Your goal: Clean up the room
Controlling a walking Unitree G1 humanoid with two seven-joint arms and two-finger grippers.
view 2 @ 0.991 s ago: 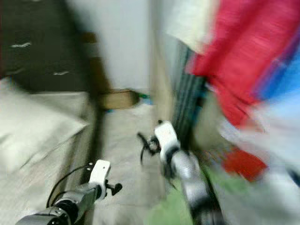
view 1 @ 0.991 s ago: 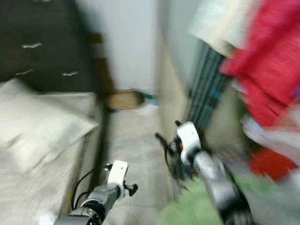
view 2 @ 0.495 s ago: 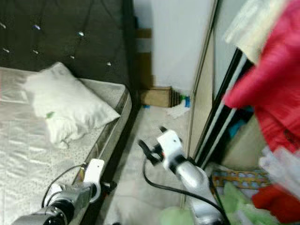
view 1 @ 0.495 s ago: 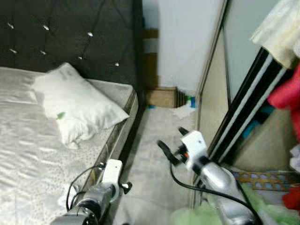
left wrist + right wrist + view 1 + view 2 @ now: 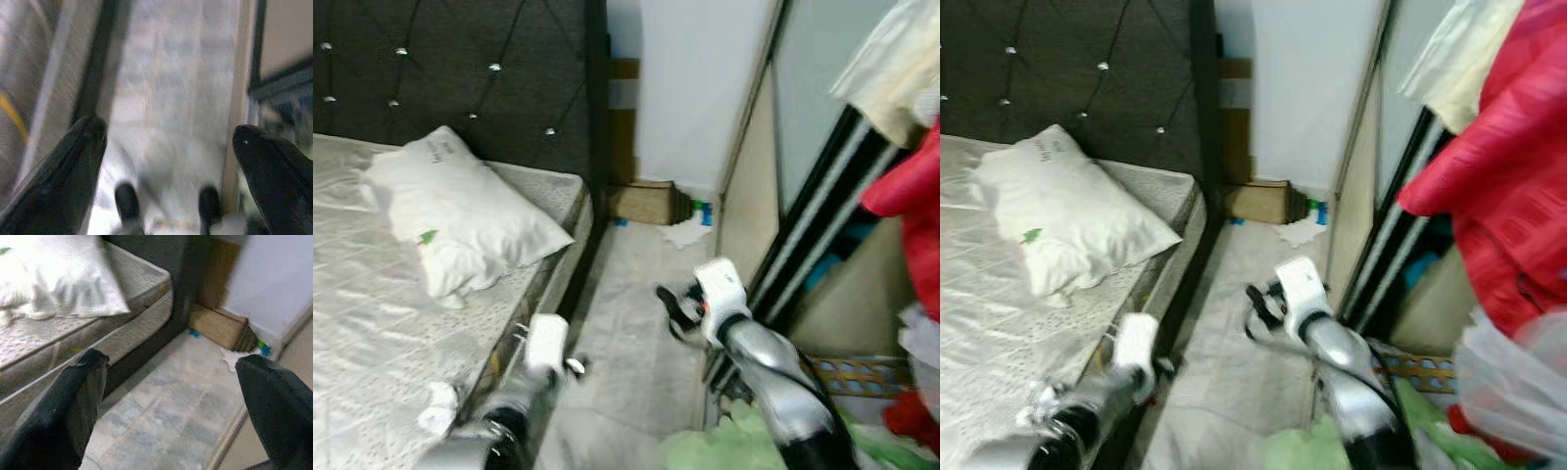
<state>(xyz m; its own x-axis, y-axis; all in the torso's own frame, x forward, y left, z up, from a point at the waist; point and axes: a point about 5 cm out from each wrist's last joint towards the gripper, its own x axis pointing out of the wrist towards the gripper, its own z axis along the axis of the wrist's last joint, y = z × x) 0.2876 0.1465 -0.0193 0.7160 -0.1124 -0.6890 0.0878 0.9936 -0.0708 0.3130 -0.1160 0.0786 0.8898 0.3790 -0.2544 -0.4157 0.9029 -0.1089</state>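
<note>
Between the bed (image 5: pixel 382 323) and the sliding wardrobe door (image 5: pixel 749 211), both arms reach forward over the tiled floor (image 5: pixel 636 333). Right gripper (image 5: pixel 677 305) is held out at mid-height above the aisle, forearm angled up from lower right; in the right wrist view its two black fingers (image 5: pixel 73 401) stand wide apart with nothing between them, aimed toward the far corner. Left gripper (image 5: pixel 168 147) is low beside the mattress edge, arm blurred in the head views; the left wrist view shows its fingers likewise spread and empty above the floor. White pillow (image 5: pixel 460 220) lies on the bed against the dark tufted headboard (image 5: pixel 460 69); a small crumpled white scrap (image 5: pixel 438 406) sits near the mattress edge by the left arm. At the far wall a flat cardboard box (image 5: pixel 646 203) rests on the floor, contents not discernible, with a crumpled white paper (image 5: pixel 685 233) and a small green-blue item (image 5: pixel 705 211) just beside it. Red garment (image 5: pixel 1508 196) hangs at right; green cloth (image 5: pixel 724 450) lies below the right arm.
</note>
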